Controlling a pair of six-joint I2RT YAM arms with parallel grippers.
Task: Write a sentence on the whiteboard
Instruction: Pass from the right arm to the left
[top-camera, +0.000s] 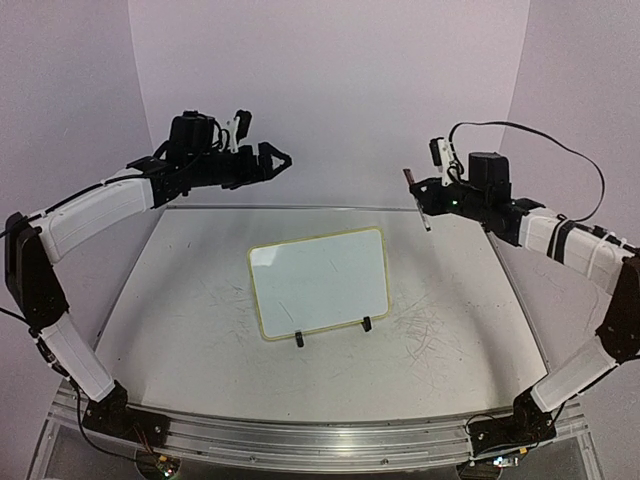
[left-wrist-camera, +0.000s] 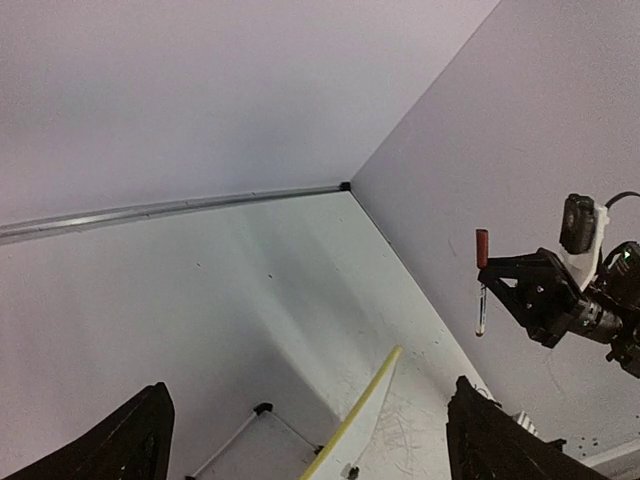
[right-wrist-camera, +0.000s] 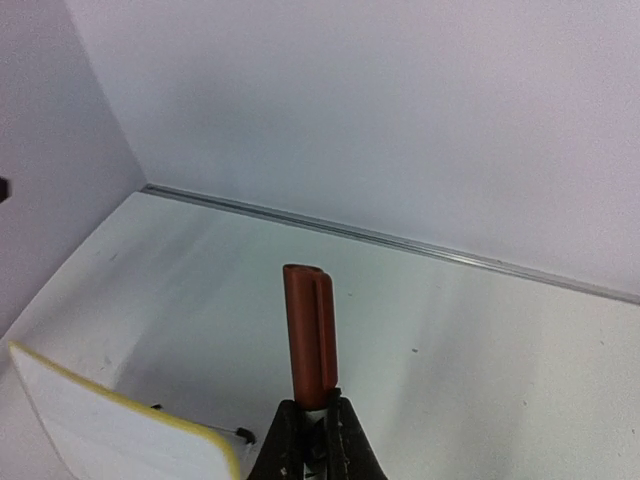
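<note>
The whiteboard (top-camera: 320, 280) lies propped on its black clip feet in the middle of the table, and its face is blank; no sentence shows. Its yellow-green rim shows in the left wrist view (left-wrist-camera: 365, 410), and a corner in the right wrist view (right-wrist-camera: 110, 440). My right gripper (top-camera: 418, 190) is shut on a marker (top-camera: 421, 207) with a red cap (right-wrist-camera: 310, 335) at its upper end. It holds the marker upright in the air behind the board's far right corner. The marker also shows in the left wrist view (left-wrist-camera: 481, 290). My left gripper (top-camera: 285, 160) is open and empty, high above the table's back left.
The tabletop (top-camera: 200, 300) is scuffed, with grey scribble marks (top-camera: 430, 330) right of the board. Pale walls close the back and both sides. A metal rail (top-camera: 300, 440) runs along the near edge.
</note>
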